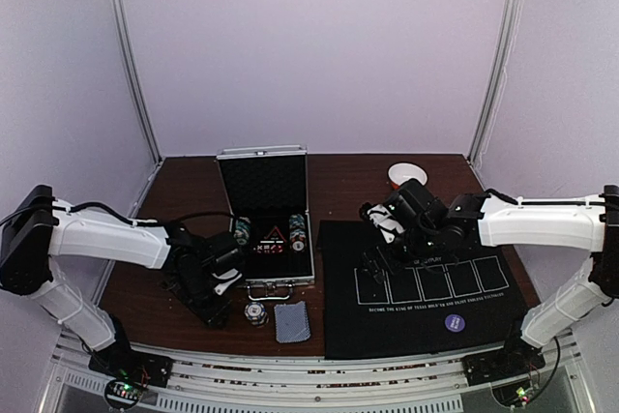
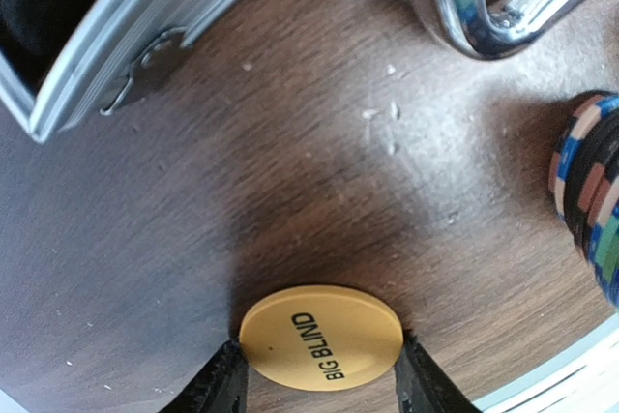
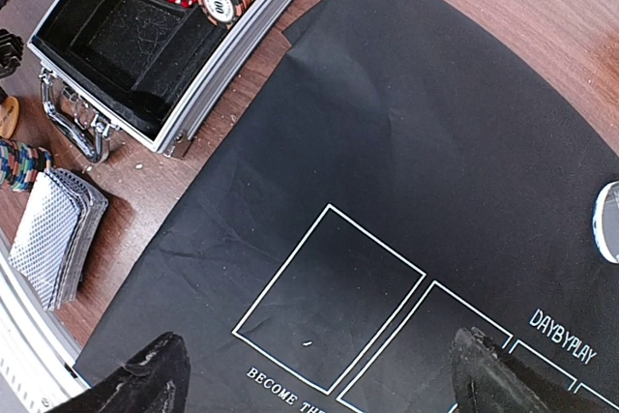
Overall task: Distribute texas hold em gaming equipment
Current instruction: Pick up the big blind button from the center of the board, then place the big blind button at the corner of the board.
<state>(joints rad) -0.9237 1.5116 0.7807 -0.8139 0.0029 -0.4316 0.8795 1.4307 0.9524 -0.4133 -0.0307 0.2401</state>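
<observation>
BIG BLIND disc (image 2: pixel 321 336): likely light, stiff, slick; left gripper (image 2: pixel 324 367) pinches rim at 9 and 3 o'clock; right gripper (image 3: pixel 319 371) wide open, empty.

Two discs: an orange disc (image 2: pixel 321 338) at the left tool (image 2: pixel 321 374), a purple disc (image 1: pixel 456 321). One card pile (image 1: pixel 291 321). One loose chip stack (image 1: pixel 254 312).

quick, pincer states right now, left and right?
Left pincer: closed on the round orange BIG BLIND disc, gripped at both edges.
Right pincer: open, empty, over the black cloth mat.
</observation>
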